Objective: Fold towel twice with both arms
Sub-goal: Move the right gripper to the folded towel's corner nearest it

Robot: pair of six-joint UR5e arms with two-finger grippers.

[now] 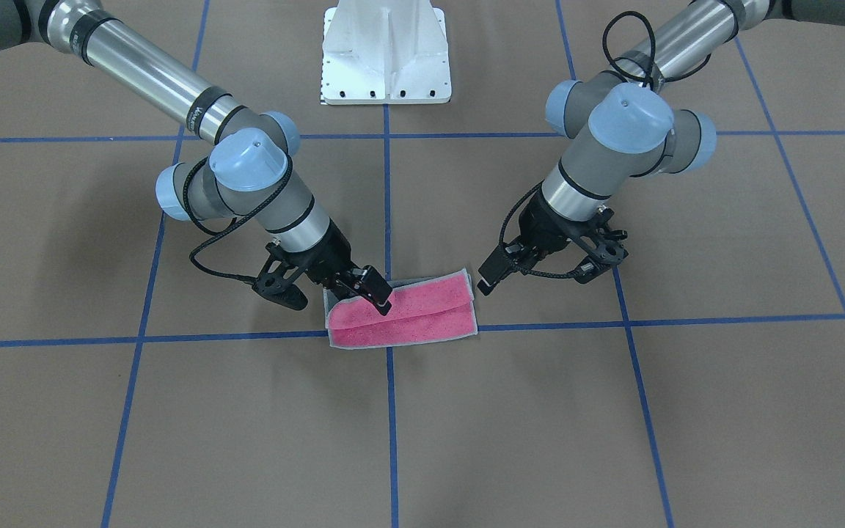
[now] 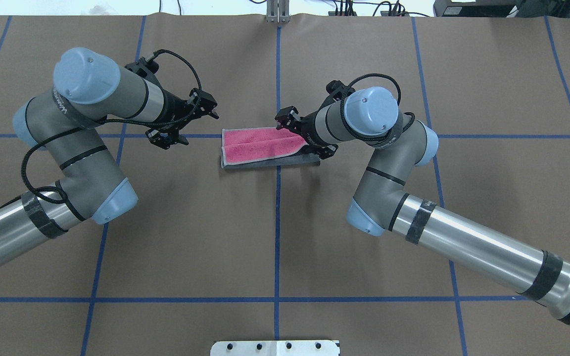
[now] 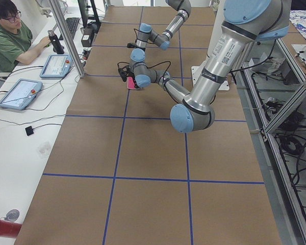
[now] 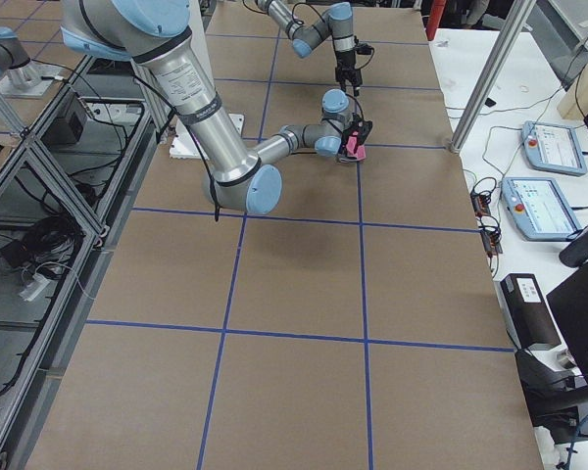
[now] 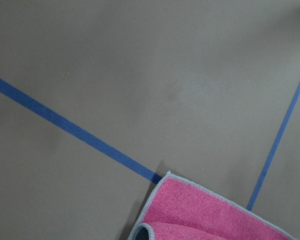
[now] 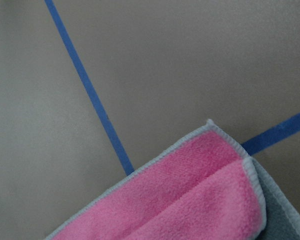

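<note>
Because the towel (image 1: 408, 312) is soft, light terry, it will sag and slide on itself rather than hold a crease. I judge it is best taken by its corners, pinched through both layers at the stitched edging, one corner to each gripper.

It lies on the table (image 1: 613, 411) as a long strip, folded once, pink up. In the overhead view a sliver of the grey face shows along one long side. The strip stretches between the two sets of jaws.

The right gripper (image 1: 365, 287) is over one short end, with a finger (image 1: 380, 297) across the pink top layer near the corner. Its jaws are open and only hover, pinching no cloth. The left gripper (image 1: 487, 279) is just off the other short end, apart from the cloth, its jaws seemingly parted and holding nothing. Each wrist view shows the nearest corner just ahead of its own jaws, down on the table.

One fold looks done; by my reading the second, short end to short end, is not yet made. If only one layer is caught, the top layer's free edge may slip. No container shows.
</note>
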